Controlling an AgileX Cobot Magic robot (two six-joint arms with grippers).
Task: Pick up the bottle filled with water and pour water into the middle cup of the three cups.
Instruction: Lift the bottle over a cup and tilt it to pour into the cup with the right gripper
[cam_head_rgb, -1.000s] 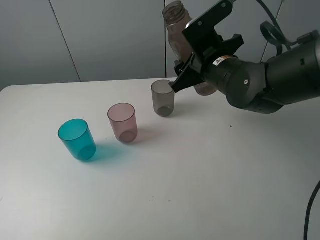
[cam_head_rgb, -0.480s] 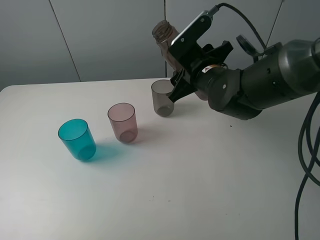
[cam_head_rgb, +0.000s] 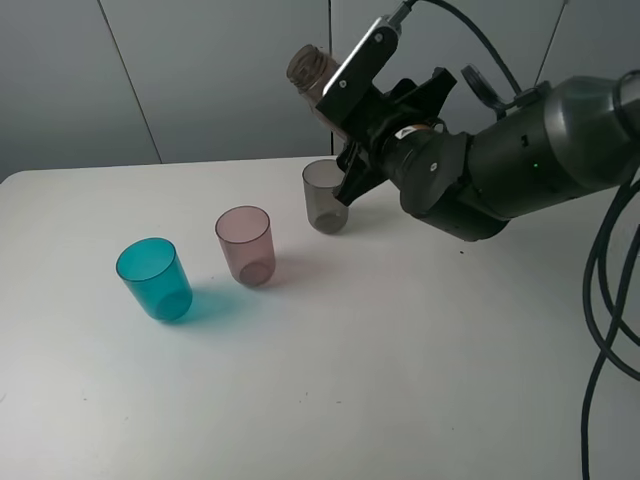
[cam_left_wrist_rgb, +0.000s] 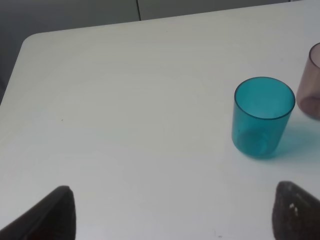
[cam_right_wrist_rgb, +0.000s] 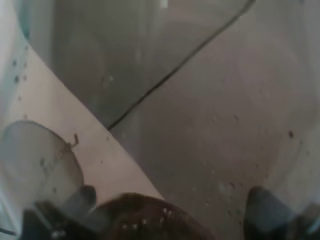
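My right gripper (cam_head_rgb: 362, 125) is shut on the smoky brown bottle (cam_head_rgb: 312, 72) and holds it in the air, above and just behind the smoky grey cup (cam_head_rgb: 325, 195). The bottle is tilted, its open neck pointing up and to the left. In the right wrist view the bottle (cam_right_wrist_rgb: 200, 125) fills the picture between my fingertips (cam_right_wrist_rgb: 265, 205). The pale pink middle cup (cam_head_rgb: 246, 245) stands upright left of the grey cup, with the teal-blue cup (cam_head_rgb: 154, 278) further left. My left gripper (cam_left_wrist_rgb: 175, 220) is open and empty above the table, near the teal cup (cam_left_wrist_rgb: 262, 117).
The white table (cam_head_rgb: 400, 350) carries only the three cups. A grey wall stands behind its far edge. Black cables (cam_head_rgb: 605, 300) hang at the right. The pink cup's edge (cam_left_wrist_rgb: 312, 82) shows at the side of the left wrist view.
My right gripper has turned and tilted the bottle further, and its neck has swung left and lower, from above the grey cup's right edge to above its left edge. The cups have not moved.
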